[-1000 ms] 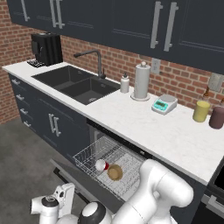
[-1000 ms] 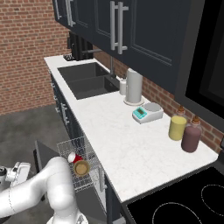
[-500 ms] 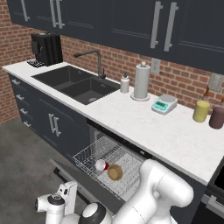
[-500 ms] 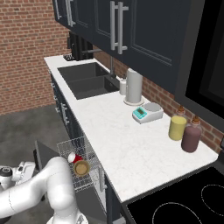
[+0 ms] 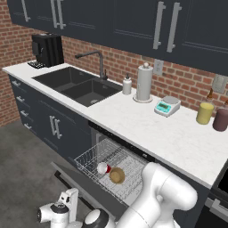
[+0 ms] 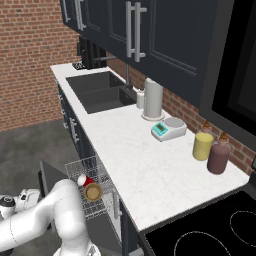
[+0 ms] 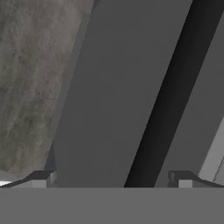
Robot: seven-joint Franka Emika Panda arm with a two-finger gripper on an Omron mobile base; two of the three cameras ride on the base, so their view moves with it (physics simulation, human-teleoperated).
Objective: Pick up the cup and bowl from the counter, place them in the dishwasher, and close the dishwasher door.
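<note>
The gripper (image 7: 109, 179) hangs low near the floor, in front of the open dishwasher (image 5: 116, 165), with its two dark finger tips (image 7: 43, 178) spread wide apart and nothing between them; they frame the flat grey panel of the dishwasher door (image 7: 109, 100), which runs up the hand view with a dark bar-like strip along its right side, and whether the tips touch the panel cannot be told. From the left base view the hand sits at the lower left, below the near edge of the lowered door (image 5: 73, 182), and the white arm bends back up to the right. Mottled grey floor (image 7: 30, 74) shows to the left of the panel. Behind the door the wire rack (image 5: 95, 153) is pulled out from the dark interior, and in it lie the cup (image 5: 103, 168), tipped on its side with its white inside showing, and the bowl (image 5: 117, 175) just to its right, the two touching or very nearly so. In the right base view the cup (image 6: 82, 180) and bowl (image 6: 92, 192) rest in the same rack under the edge of the counter (image 6: 125, 150). On the counter, far from the rack, stand a paper towel roll (image 5: 144, 83), a small kitchen scale (image 5: 167, 106), a yellow cylinder (image 5: 205, 112) and a maroon cylinder (image 5: 221, 119). Further left are the sink (image 5: 78, 84) and a black coffee machine (image 5: 47, 49).
</note>
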